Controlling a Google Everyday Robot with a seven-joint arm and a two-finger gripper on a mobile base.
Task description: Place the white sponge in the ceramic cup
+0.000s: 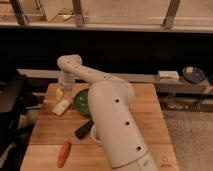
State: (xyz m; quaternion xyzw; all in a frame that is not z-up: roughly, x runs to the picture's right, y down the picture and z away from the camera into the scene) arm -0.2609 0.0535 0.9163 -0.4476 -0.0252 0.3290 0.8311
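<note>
Camera view | gripper (62,91) hangs over back-left corner of bench (50,134); jaws open or closed, cannot tell | white sponge (62,107) lies flat just below, toward camera, beside green bowl (81,102) | long axis slants roughly left-right.

Warm, fairly dim indoor light, a bright strip along the top behind the railing (77,12), a deep black band beneath it, white arm (112,120) softly lit from above, hand (63,89) pale over the desk's (50,132) far left, short soft shadows, muted colours
</note>
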